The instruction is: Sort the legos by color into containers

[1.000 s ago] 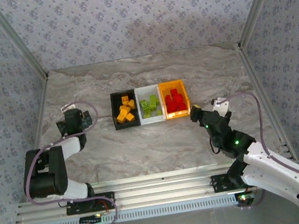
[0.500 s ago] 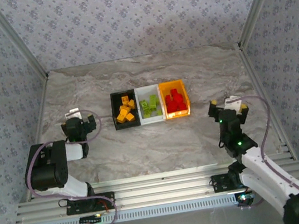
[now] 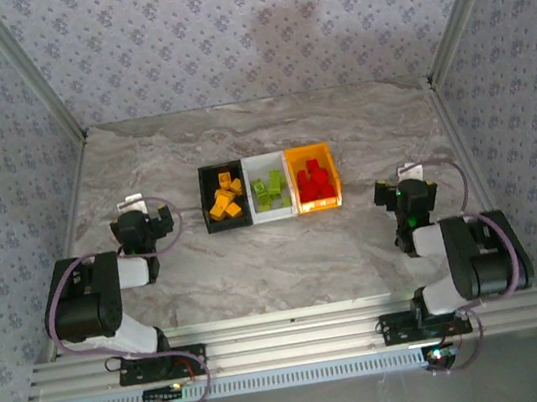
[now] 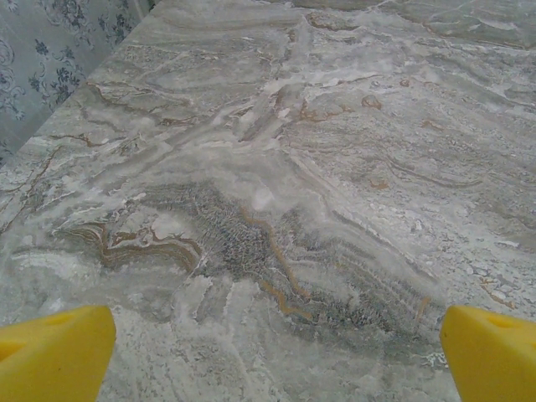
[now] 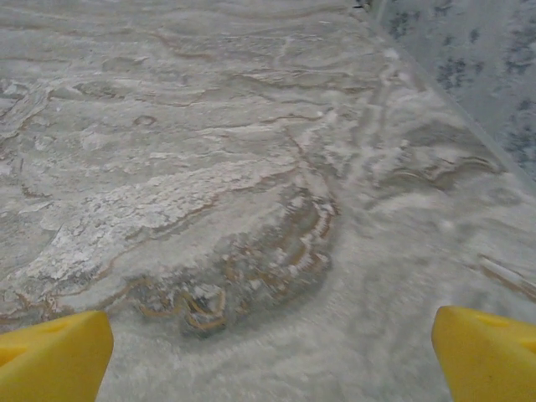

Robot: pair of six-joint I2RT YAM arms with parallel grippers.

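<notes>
1. Marble tabletop (image 4: 276, 167) lies bare under my left gripper (image 4: 268, 347), its yellow fingers (image 4: 50, 352) spread wide and holding nothing.
2. My right gripper (image 5: 268, 347) matches it: splayed, empty, low near its base.
3. Outward, the containers (image 3: 265, 161) sit mid-table, well apart from both.
4. The legos (image 3: 225, 202) lie inside by colour: orange in black, green in white, red in orange. I judge the sorting done, hence the parked arms.

Wide-apart left claw (image 4: 272, 352) above marble table (image 4: 276, 167)
</notes>
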